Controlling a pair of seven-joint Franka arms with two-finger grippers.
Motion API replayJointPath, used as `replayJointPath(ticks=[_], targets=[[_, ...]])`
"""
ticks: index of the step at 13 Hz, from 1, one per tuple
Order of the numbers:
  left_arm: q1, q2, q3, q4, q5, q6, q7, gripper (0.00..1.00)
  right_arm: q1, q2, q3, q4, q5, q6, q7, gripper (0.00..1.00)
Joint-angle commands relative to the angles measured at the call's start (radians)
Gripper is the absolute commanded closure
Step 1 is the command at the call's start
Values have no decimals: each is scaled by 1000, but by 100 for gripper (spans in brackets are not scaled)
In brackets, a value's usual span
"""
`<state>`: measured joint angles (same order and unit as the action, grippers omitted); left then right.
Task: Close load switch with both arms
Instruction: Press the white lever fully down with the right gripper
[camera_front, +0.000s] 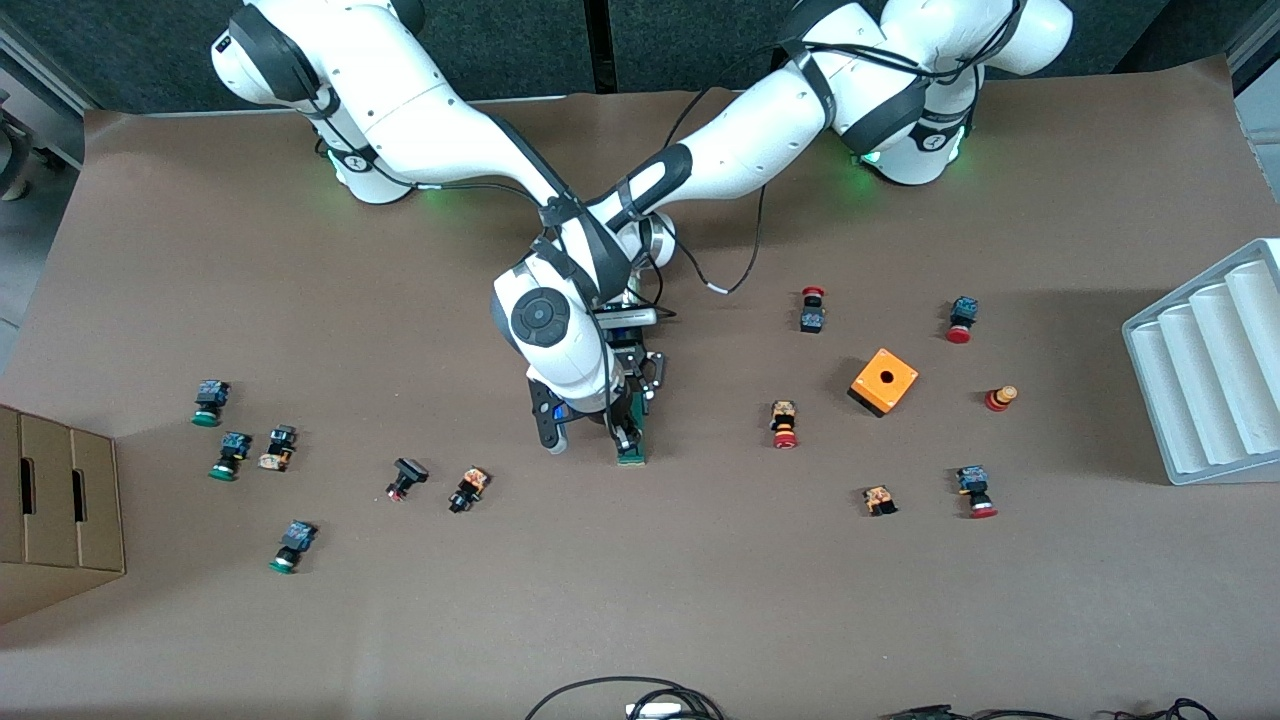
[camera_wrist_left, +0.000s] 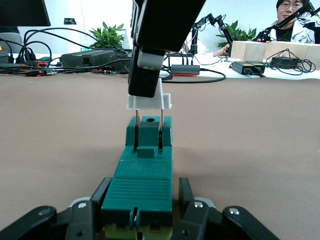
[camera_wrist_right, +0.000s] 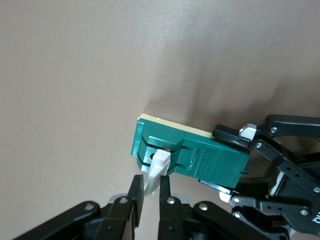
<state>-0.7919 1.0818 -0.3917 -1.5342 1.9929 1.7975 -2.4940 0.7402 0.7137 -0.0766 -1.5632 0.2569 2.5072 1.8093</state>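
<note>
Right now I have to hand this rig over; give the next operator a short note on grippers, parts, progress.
Left gripper: part open around the load switch, its green body flat on the table mid-table.
Right gripper: shut on the white handle, above the switch end nearer the front camera.
Done: switch straddled, handle gripped.
Left: the handle's two metal blades stand upright, only partly in their slots; press it home, then release it.
Orange box and scattered push buttons are not involved.
</note>
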Motion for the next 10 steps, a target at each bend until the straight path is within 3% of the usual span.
replayJointPath(ticks=[1,10], targets=[[-16,15,7,20,-16,-17,0,40,-15,49,4,61,27,13,-19,82],[-16,13,7,20,-16,-17,0,40,-35,96,11,107,27,19,-21,79]])
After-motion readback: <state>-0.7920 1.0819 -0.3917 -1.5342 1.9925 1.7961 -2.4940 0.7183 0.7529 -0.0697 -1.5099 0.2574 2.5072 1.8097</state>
